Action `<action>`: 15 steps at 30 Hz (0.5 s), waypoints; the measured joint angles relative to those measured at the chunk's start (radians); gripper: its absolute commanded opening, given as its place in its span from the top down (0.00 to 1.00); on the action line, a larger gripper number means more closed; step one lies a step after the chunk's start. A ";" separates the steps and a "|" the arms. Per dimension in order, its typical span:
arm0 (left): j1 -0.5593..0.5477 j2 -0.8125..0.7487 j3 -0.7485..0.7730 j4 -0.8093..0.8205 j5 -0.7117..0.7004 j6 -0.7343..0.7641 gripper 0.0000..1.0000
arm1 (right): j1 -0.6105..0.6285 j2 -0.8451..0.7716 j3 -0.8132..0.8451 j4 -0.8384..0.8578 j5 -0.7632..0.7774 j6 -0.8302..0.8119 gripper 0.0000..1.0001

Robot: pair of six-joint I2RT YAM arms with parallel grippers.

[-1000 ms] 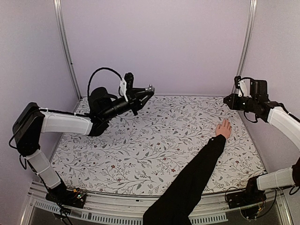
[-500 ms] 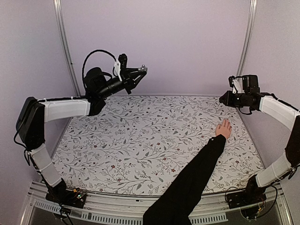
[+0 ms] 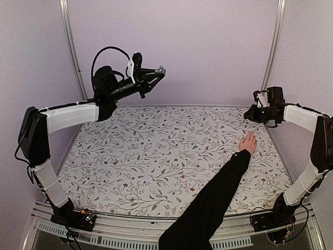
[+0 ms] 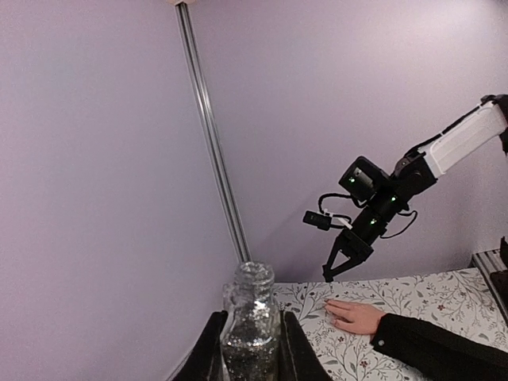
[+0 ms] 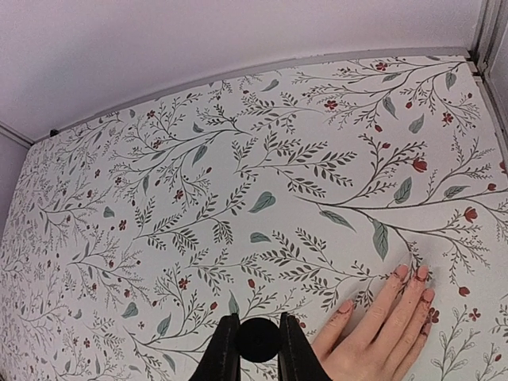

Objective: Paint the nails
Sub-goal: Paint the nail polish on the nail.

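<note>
**A:** Why was the bottle [image 4: 250, 317] kept off the table [image 3: 156, 156]?

**B:** It was clamped upright in the left gripper [image 3: 157, 71], at the upper left of the top view. Its neck was left open, and it was judged to be held up for dipping. It could not be set down unsupported without risk of a spill.

**A:** And the right gripper [image 3: 251, 114]?

**B:** It was clenched on a round black piece, taken to be the cap [image 5: 257, 340]. A brush under it could not be made out. It was poised at the right of the top view, just above and beyond the hand [image 3: 248, 142], presumably so the nails [image 5: 401, 271] could be reached with a short drop.

**A:** Where were the nails found?

**B:** At the lower right of the right wrist view. The hand was laid flat on the table with the fingers together, pointing up the frame. A reddish tint was seen at the fingertips. How much had been painted could not be judged.

**A:** What was changed from a second before?

**B:** The left gripper had been raised and carried further up the frame, with the bottle tipped nearer upright. The right forearm had been lifted and straightened, though its gripper was lowered and shifted sideways. The hand and its black sleeve [image 3: 218, 192] were left where they had been.
</note>
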 measured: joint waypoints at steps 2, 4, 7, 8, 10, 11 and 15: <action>0.000 -0.001 -0.018 0.020 0.049 0.008 1.00 | 0.000 0.006 0.015 -0.002 -0.006 -0.002 1.00; -0.001 -0.001 -0.048 0.046 0.089 0.011 1.00 | 0.000 0.005 0.025 -0.002 -0.008 -0.007 1.00; -0.008 -0.001 -0.103 0.079 0.126 0.011 1.00 | 0.000 0.004 0.026 -0.005 -0.010 -0.012 1.00; -0.010 -0.001 -0.113 0.082 0.133 0.011 1.00 | 0.000 0.004 0.026 -0.006 -0.010 -0.012 1.00; -0.016 -0.001 -0.124 0.087 0.150 0.017 1.00 | -0.003 0.003 0.026 -0.010 -0.011 -0.013 1.00; -0.021 -0.001 -0.125 0.090 0.157 0.024 1.00 | -0.006 0.003 0.026 -0.010 -0.013 -0.013 1.00; -0.041 -0.001 -0.125 0.105 0.196 0.037 1.00 | -0.030 0.003 0.026 -0.011 -0.024 -0.014 1.00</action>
